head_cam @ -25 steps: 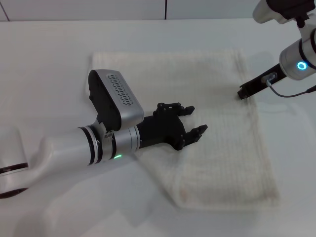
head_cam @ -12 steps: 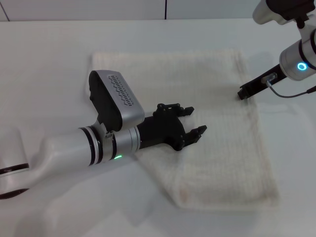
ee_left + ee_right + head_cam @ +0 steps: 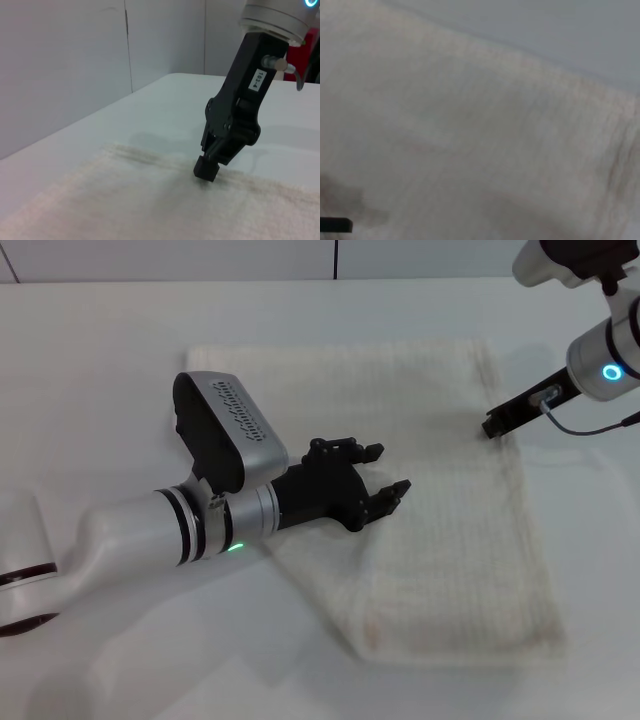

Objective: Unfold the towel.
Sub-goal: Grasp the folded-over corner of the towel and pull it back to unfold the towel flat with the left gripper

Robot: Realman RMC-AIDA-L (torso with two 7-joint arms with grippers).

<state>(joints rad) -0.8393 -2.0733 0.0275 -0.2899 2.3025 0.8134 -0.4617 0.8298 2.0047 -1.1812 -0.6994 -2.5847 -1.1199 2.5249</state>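
The towel (image 3: 450, 540) lies spread flat on the white table, a cream-white waffle-weave cloth far wider than either gripper. I see no red tag. My left gripper (image 3: 390, 468) is open and empty, just above the towel's middle-left part. My right gripper (image 3: 492, 428) is at the towel's right edge near the far corner. In the left wrist view the right gripper (image 3: 206, 170) has its fingers together, tips touching the towel (image 3: 125, 210) near its hem. The right wrist view is filled by the towel (image 3: 470, 125) up close.
The white table (image 3: 100, 360) runs around the towel on all sides, with a wall seam behind it. My left forearm (image 3: 150, 530) lies across the front left, over the towel's left edge. The right arm's cable (image 3: 590, 425) hangs at the far right.
My left gripper has drawn back a little, to the left and away from the front, still open. The right gripper and the towel have not moved.
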